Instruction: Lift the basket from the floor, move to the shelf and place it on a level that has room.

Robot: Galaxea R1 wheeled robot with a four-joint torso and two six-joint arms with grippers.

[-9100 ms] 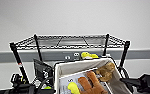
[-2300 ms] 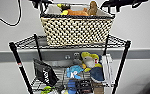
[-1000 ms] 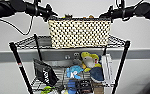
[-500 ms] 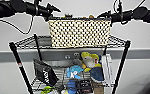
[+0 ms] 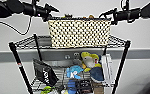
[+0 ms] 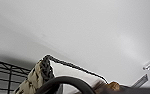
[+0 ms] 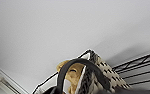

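Since a second ago, nothing has shifted: basket (image 5: 79, 33) on the shelf's (image 5: 21, 67) top level (image 5: 28, 42), left gripper (image 5: 49, 13) and right gripper (image 5: 108, 15) at its ends; both are open. Lower tier: plush toys (image 5: 89, 61), dark bag (image 5: 44, 72). Left wrist view: woven corner (image 6: 37, 77), dark handle (image 6: 66, 81). Right wrist view: handle (image 7: 76, 65), orange-brown plush (image 7: 74, 73).

Yellow plush toy (image 5: 89, 60), blue plush (image 5: 73, 71), black bag (image 5: 44, 73)
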